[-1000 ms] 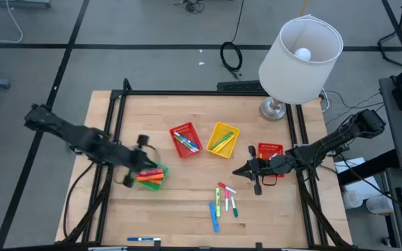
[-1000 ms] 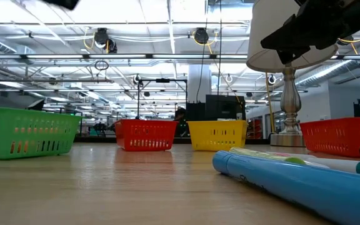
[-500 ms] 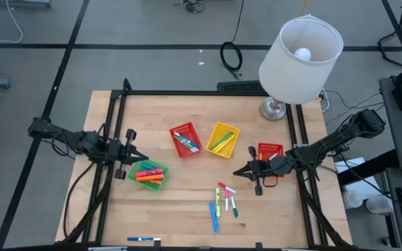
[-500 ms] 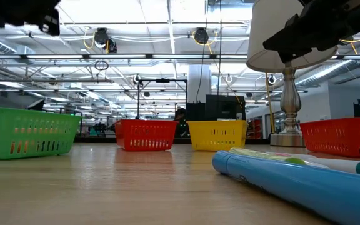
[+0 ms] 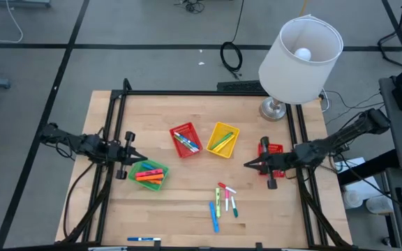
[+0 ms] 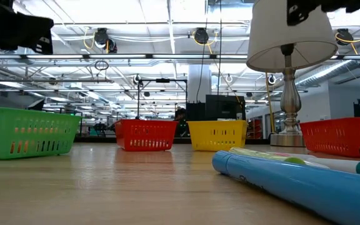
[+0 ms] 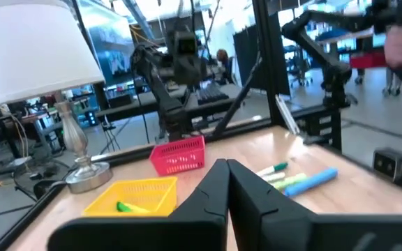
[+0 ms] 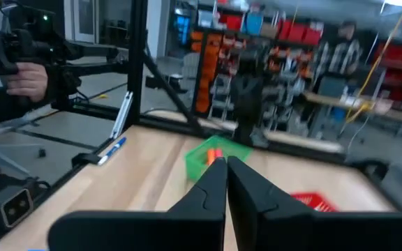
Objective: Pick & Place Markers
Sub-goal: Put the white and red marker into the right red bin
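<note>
The desk [image 5: 187,209] carried a lamp [image 5: 300,52] near its far right corner, then four baskets: a green basket [image 5: 149,174] toward the left edge holding orange markers [image 5: 149,176], a red basket [image 5: 185,139] and a yellow basket [image 5: 222,139] side by side near the middle, each with markers inside, and a second red basket [image 5: 273,149] by the right edge. The loose markers [image 5: 222,202] lay in a small cluster toward the near edge, right of centre, with one blue marker [image 5: 144,239] alone at the near edge. In that cluster the long axes ran roughly near-to-far, slightly fanned, except the red one at the far end, which lay mostly left-to-right; which end carried the cap could not be told from above. The left gripper [image 5: 135,157] hung just beside the green basket's far left corner, fingers pressed together and holding nothing. The right gripper [image 5: 248,165] hovered between the yellow basket and the right red basket, likewise closed and empty, pointing toward the desk's middle. The step in hand looked like a reach for the next loose marker, and the right arm sat nearer. To do it well, the fingers would need to part before descent, then straddle one marker across its short width, at right angles to its long axis, taking an outer marker first so neighbours were not nudged.
</note>
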